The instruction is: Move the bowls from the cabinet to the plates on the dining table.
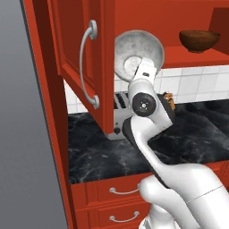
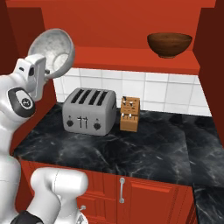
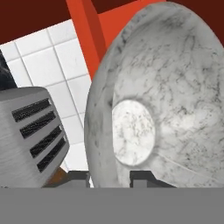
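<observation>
Gripper clamped on grey speckled bowl's rim, tilted, out of the cabinet; brown bowl on its shelf. Neither bowl delivered yet.

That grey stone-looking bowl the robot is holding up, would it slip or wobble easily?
Possibly. The end effector pinches only the rim of the grey bowl, which hangs tipped on its side, so it might swing or slide. It looks rigid and stone-like, so probably heavy. Its rounded body could roll if dropped on the counter.
</observation>
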Robot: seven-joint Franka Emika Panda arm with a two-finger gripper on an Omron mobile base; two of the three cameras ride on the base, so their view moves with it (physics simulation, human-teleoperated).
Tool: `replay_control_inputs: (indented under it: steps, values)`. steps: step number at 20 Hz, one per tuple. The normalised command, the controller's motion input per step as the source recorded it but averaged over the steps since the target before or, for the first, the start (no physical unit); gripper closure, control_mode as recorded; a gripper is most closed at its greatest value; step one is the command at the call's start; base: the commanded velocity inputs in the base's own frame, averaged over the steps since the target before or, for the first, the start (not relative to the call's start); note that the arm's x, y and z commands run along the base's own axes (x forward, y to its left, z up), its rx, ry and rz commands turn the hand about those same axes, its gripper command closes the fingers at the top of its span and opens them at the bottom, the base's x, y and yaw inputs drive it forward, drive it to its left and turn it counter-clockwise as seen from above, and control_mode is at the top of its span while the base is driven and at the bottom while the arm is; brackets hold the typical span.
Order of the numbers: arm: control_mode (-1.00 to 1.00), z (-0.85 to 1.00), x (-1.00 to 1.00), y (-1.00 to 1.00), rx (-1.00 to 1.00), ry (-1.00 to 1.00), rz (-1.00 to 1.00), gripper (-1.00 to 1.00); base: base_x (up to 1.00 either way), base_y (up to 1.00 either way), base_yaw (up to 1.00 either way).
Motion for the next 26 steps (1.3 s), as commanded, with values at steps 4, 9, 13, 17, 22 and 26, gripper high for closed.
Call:
replay_control_inputs:
  steps: [4, 9, 13, 17, 22, 26]
  values:
    - [-1.00, -0.19, -0.30, -0.13, 0.00, 0.04, -0.03, 1.00, 0.00, 0.00, 0.00]
    - [-1.00, -0.23, -0.24, -0.13, 0.01, 0.08, -0.05, 1.00, 0.00, 0.00, 0.00]
    - [-1.00, -0.31, -0.20, -0.09, 0.04, 0.12, -0.05, 1.00, 0.00, 0.00, 0.00]
    - [-1.00, -0.49, -0.15, -0.05, 0.02, 0.13, -0.05, 1.00, 0.00, 0.00, 0.00]
    - [-1.00, -0.67, -0.13, -0.03, 0.00, 0.04, -0.03, 1.00, 0.00, 0.00, 0.00]
    - [-1.00, -0.59, -0.02, -0.04, 0.00, 0.00, 0.00, 1.00, 0.00, 0.00, 0.00]
